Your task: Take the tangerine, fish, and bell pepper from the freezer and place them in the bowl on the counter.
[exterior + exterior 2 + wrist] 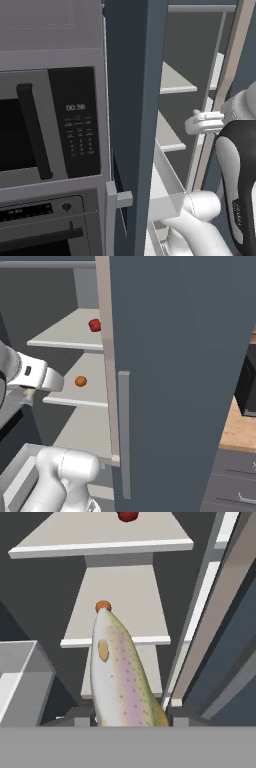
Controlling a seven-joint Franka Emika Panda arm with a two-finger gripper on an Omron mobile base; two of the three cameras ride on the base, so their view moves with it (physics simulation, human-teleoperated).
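One of the three items is in my gripper [131,724] now — the fish [122,672] sticks out lengthwise from between my fingertips, speckled flank up, clamped near one end, so most of its body hangs free ahead of the hand. The tangerine [81,381] sits on the middle shelf of the freezer [175,356], toward that shelf's left side and back from its front edge; the bell pepper [94,325] is on the shelf above, a little right of its centre. My hand is level with the shelves, just outside their front edges, with a clear drawer [167,197] open below. The job in hand, as I judge it, is carrying the fish out to the bowl, which I cannot see from here. To do it well I should draw straight back before turning — the long free end could strike a shelf edge or the open door. Holding the grip firm and moving smoothly matters, since an end-held fish may pivot or slip.
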